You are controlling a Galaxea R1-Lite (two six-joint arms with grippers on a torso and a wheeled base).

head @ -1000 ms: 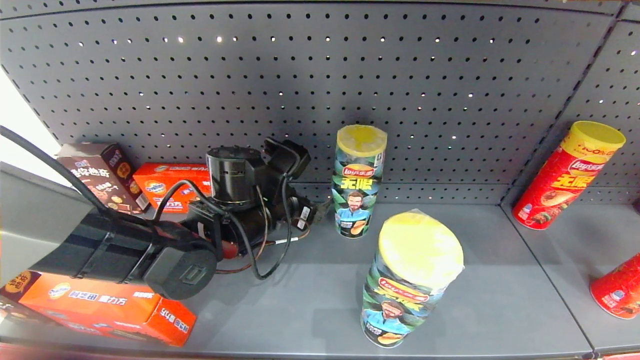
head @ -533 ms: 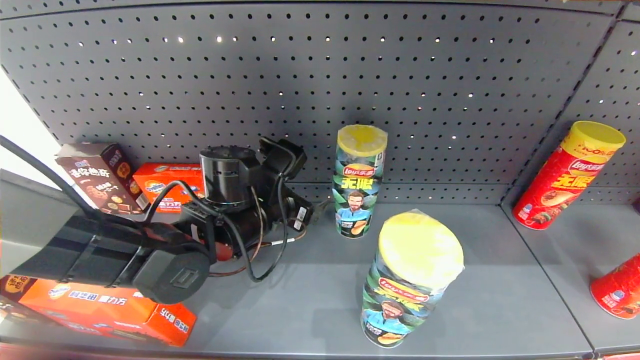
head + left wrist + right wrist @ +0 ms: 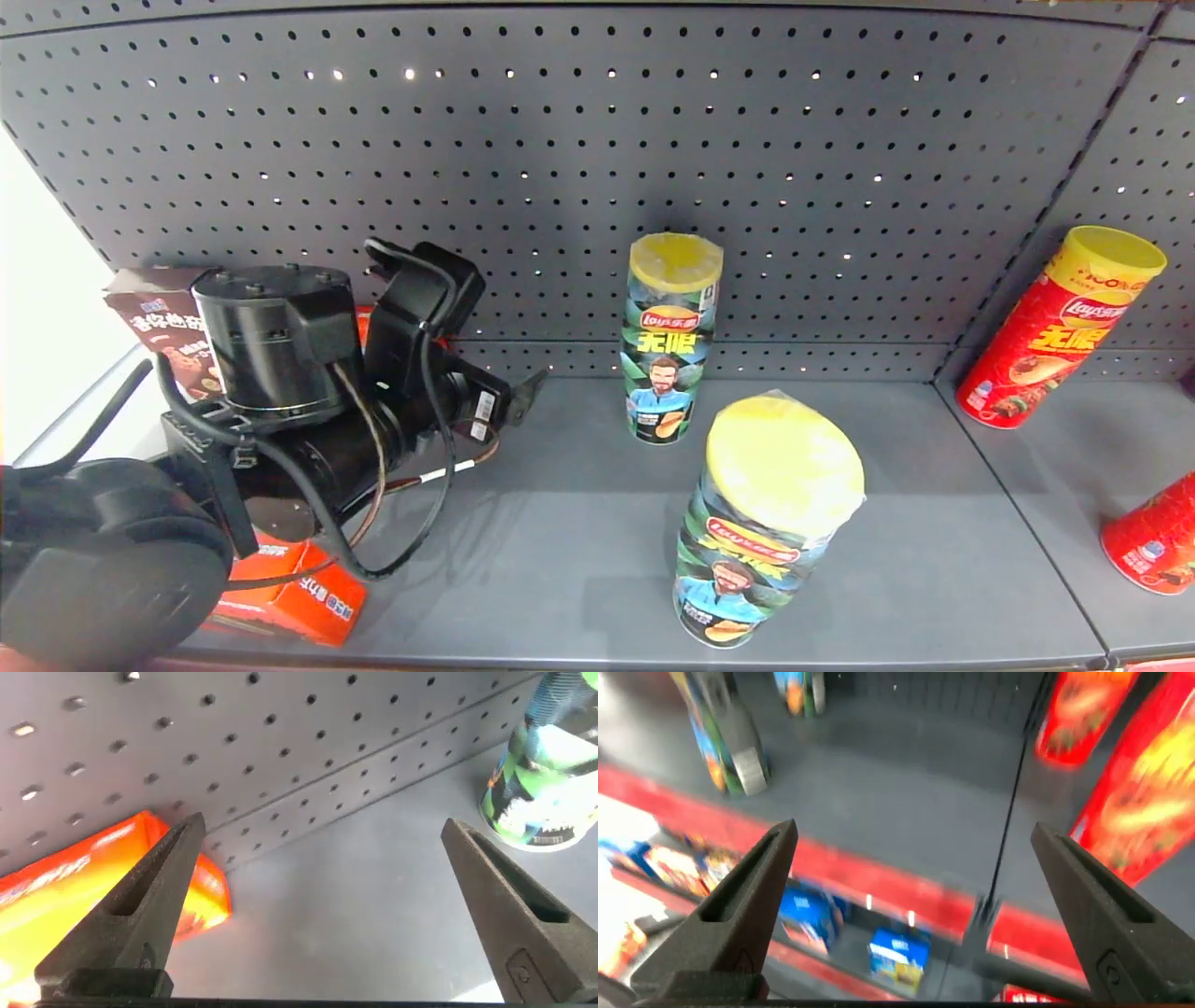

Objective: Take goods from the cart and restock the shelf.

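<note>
Near left fingers point(image 3: 140, 905): orange box point(image 3: 65, 873), can point(image 3: 547, 793)

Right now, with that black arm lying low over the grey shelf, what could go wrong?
The left arm's loose black cable hangs close to the orange cardboard box at the front lip of the grey shelf, so it might snag it or push it off. The open left gripper could nudge the tall green chip can with the yellow lid if it swings that way.

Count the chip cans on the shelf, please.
4: rear green can by the back panel, front green can before it, rear red can and front red can at right. Others may be hidden.
</note>
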